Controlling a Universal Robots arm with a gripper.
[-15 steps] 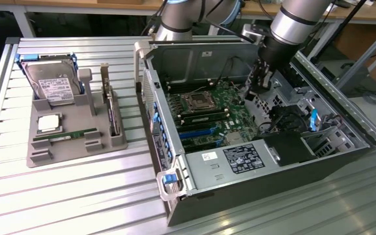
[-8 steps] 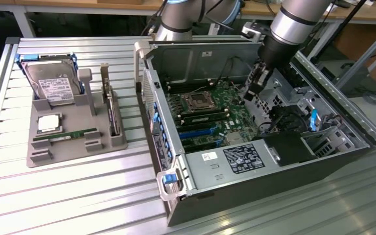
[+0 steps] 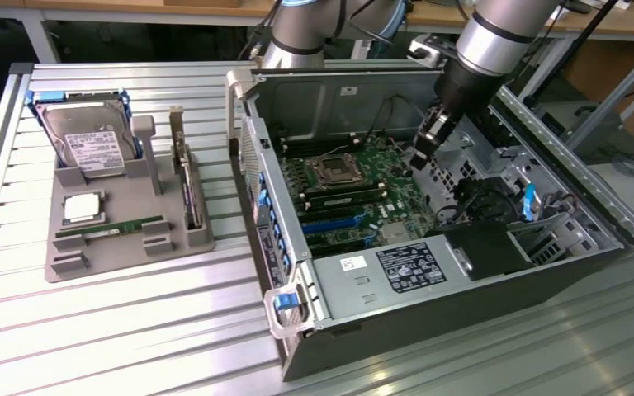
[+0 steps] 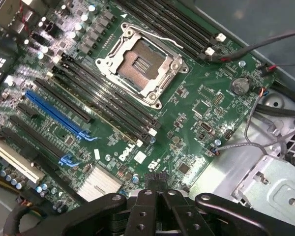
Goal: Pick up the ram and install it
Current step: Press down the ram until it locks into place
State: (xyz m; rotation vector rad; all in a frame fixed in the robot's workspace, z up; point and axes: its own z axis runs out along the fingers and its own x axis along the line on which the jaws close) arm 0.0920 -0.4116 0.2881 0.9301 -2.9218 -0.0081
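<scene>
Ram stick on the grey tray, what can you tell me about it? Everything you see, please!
The ram stick is a long, thin, green strip that looks like circuit board, with a pale patch near its middle. It rests lengthwise in a narrow groove of the grey tray, just in front of the square silver chip. It touches nothing but the tray. The pincer is far from it, over the open computer case.
</scene>
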